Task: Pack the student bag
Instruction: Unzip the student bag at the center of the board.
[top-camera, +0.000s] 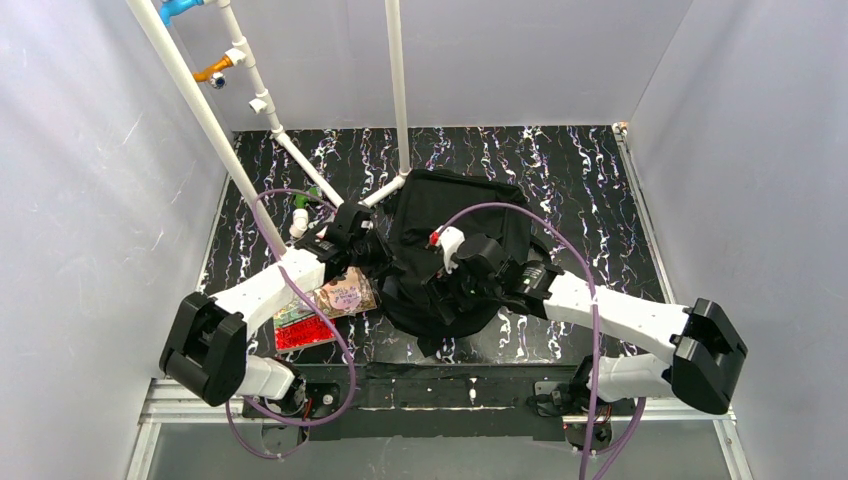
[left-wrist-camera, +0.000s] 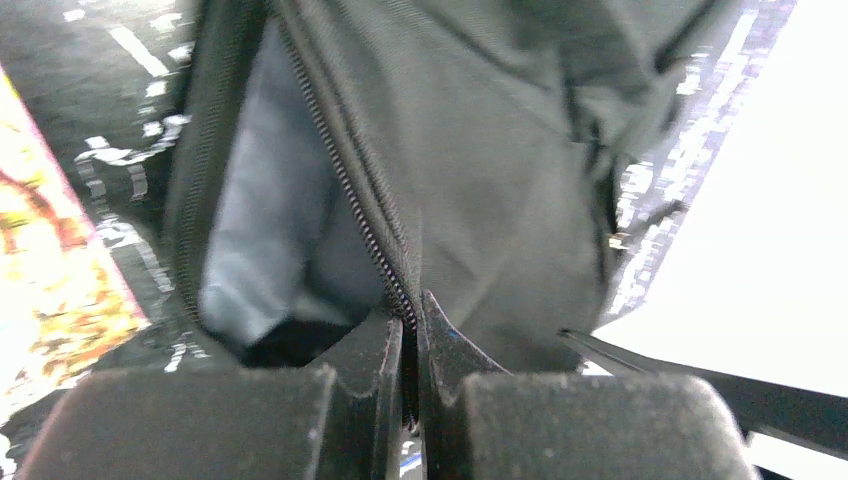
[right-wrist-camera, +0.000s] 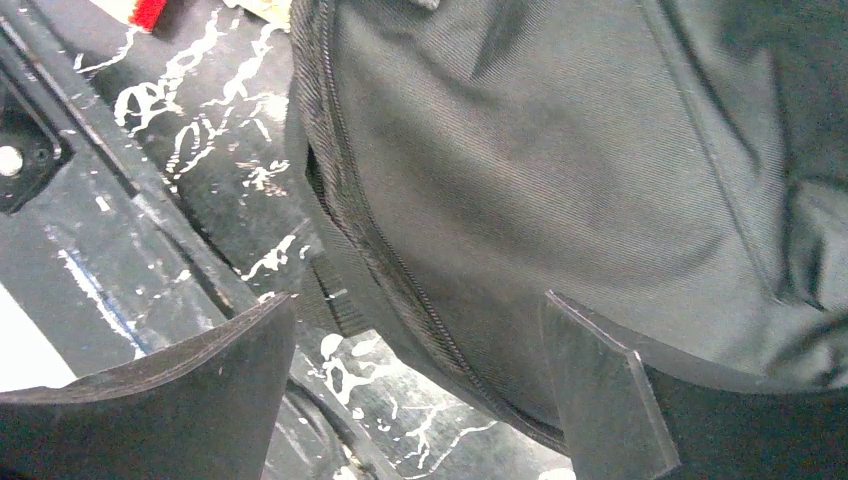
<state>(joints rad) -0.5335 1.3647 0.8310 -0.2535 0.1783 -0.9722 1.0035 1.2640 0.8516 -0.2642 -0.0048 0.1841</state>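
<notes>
Seen from above: student bag (top-camera: 450, 215) lying in the middle of the table (top-camera: 580, 180), left gripper (top-camera: 372, 250) at its left edge, right gripper (top-camera: 447, 285) over its near part.

Left wrist: fingers (left-wrist-camera: 370, 370) pressed together, pinching the bag's zipper (left-wrist-camera: 360, 210) edge.

Right wrist: fingers (right-wrist-camera: 600, 390) spread wide, bag just ahead, between them.

The backpack (top-camera: 460, 210) fills the middle of the table (top-camera: 590, 190), with white pipes (top-camera: 218, 135) crowding its far-left side. On its left side the top lies open. Books (top-camera: 345, 297) sit at its near left.
</notes>
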